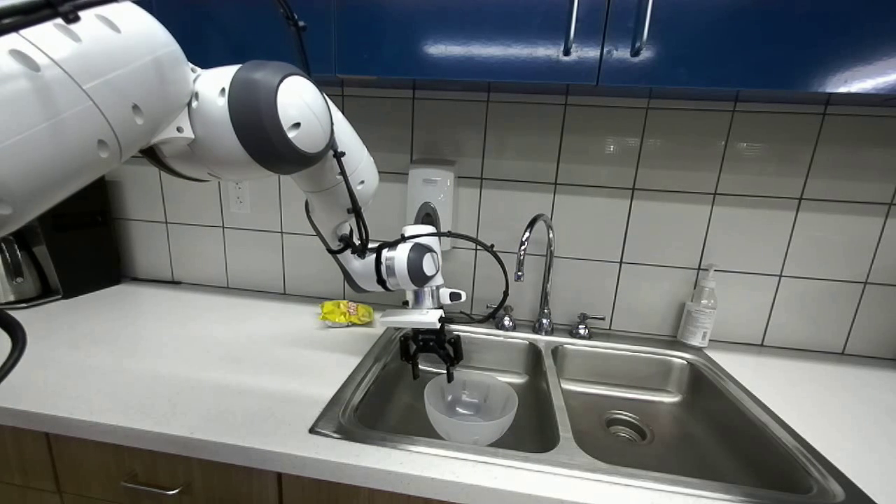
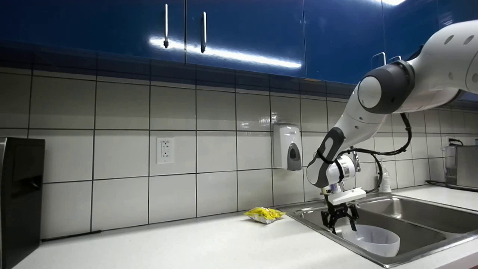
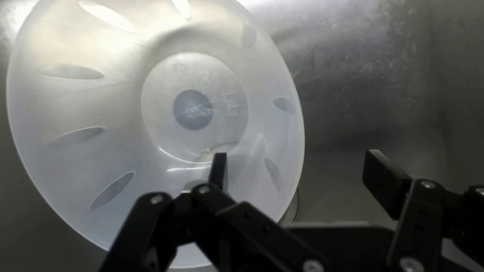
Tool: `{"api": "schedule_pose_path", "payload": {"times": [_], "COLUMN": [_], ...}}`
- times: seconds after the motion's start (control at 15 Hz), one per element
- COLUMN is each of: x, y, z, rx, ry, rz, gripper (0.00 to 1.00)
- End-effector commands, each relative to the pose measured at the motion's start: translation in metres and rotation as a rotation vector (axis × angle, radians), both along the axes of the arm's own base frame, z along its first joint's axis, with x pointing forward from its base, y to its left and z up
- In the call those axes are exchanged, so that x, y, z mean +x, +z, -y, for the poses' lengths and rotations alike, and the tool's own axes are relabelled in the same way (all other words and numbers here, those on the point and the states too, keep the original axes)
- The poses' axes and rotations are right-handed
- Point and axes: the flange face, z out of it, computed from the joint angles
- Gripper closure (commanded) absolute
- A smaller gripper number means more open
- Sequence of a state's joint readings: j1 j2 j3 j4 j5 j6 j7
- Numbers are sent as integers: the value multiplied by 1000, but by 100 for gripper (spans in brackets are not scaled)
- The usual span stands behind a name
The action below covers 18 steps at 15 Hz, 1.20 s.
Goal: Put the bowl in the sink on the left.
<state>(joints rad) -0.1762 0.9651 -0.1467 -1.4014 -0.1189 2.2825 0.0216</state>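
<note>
The bowl (image 1: 471,416) is whitish and translucent. It sits upright in the left basin (image 1: 392,402) of the steel double sink, and also shows there in an exterior view (image 2: 375,243). My gripper (image 1: 432,376) is open and empty above the bowl's back-left side. In the wrist view the bowl (image 3: 124,102) fills the left half, and its rim passes between the jaws (image 3: 297,162). One finger is over the bowl's inside and the other is outside, over the basin floor. I cannot tell whether the fingertips reach below the rim. Any drain in that basin is mostly hidden by the bowl.
The right basin (image 1: 700,448) has a round drain (image 1: 628,427). A tall faucet (image 1: 547,273) with two handles stands behind the sink. A yellow packet (image 1: 346,313) lies on the counter left of it. A soap bottle (image 1: 698,311) stands at the right. A dispenser (image 2: 286,145) hangs on the wall.
</note>
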Motion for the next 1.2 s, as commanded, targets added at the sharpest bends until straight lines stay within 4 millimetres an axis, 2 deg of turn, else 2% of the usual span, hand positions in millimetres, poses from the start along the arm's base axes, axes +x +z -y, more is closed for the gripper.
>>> {"api": "schedule_pose_path", "payload": {"times": [0.0, 0.67, 0.87, 1.13], "x": [3, -2, -16, -45], "y": [26, 94, 109, 120], "z": [6, 13, 11, 1], "rx": [8, 7, 12, 23], "ry": [13, -33, -41, -46], "rz": [16, 76, 87, 82], "gripper": [0, 0, 0, 0]}}
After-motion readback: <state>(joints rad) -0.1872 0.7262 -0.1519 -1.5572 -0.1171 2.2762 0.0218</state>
